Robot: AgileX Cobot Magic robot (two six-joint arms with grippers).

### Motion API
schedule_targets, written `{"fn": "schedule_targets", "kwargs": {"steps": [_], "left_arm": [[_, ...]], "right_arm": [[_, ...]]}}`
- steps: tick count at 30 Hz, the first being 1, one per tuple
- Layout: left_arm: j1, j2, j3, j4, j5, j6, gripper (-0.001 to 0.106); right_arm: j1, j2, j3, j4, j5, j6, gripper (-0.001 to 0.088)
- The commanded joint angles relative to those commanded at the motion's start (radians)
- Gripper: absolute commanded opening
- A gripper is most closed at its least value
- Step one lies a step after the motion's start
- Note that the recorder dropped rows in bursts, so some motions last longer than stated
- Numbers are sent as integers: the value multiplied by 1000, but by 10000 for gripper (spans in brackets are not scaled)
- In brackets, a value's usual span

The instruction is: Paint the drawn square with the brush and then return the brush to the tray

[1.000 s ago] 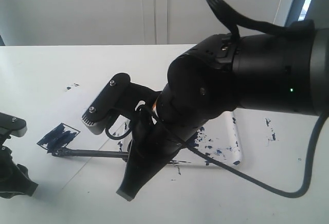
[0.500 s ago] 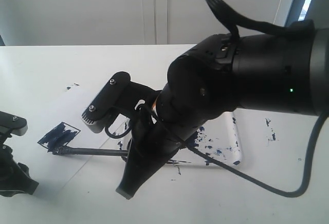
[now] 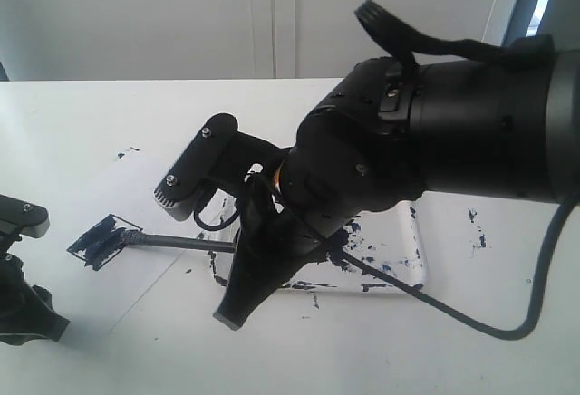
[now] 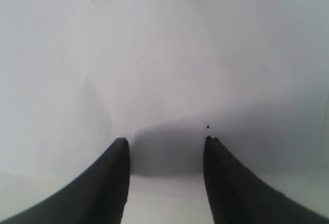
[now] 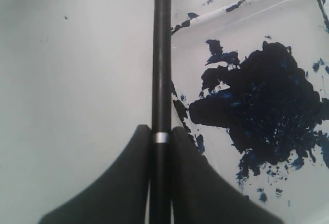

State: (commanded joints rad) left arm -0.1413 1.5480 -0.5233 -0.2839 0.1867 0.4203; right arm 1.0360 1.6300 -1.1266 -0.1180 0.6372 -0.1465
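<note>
Brush [image 5: 161, 54] is clamped in the right tool [image 5: 161, 129], its tip at the drawn square [image 3: 100, 241].

Bright, even light bleaches the white table [image 3: 82, 132] almost to glare. A soft grey shadow pools between and just ahead of the left gripper [image 4: 164, 141] fingertips, whose edges blur. The right gripper [image 5: 161, 129] fingers look equally soft, the brush [image 5: 161, 54] between them sharper.
</note>
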Motion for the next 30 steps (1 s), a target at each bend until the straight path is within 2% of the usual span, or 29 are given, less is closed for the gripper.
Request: {"fn": "schedule_targets", "kwargs": {"steps": [4, 13, 19, 24, 27, 30], "left_arm": [[0, 0, 0, 0, 0, 0, 510], [0, 0, 0, 0, -2, 2, 510], [0, 0, 0, 0, -2, 2, 510], [0, 0, 0, 0, 2, 2, 510], [0, 0, 0, 0, 4, 2, 510], [0, 0, 0, 0, 4, 2, 510]], "right_arm": [[0, 2, 0, 55, 5, -20, 0], [0, -13, 0, 222, 39, -167, 0], [0, -13, 0, 222, 51, -167, 0], [0, -13, 0, 194, 10, -154, 0], [0, -13, 0, 134, -30, -91, 0], [0, -13, 0, 14, -47, 17, 0]]}}
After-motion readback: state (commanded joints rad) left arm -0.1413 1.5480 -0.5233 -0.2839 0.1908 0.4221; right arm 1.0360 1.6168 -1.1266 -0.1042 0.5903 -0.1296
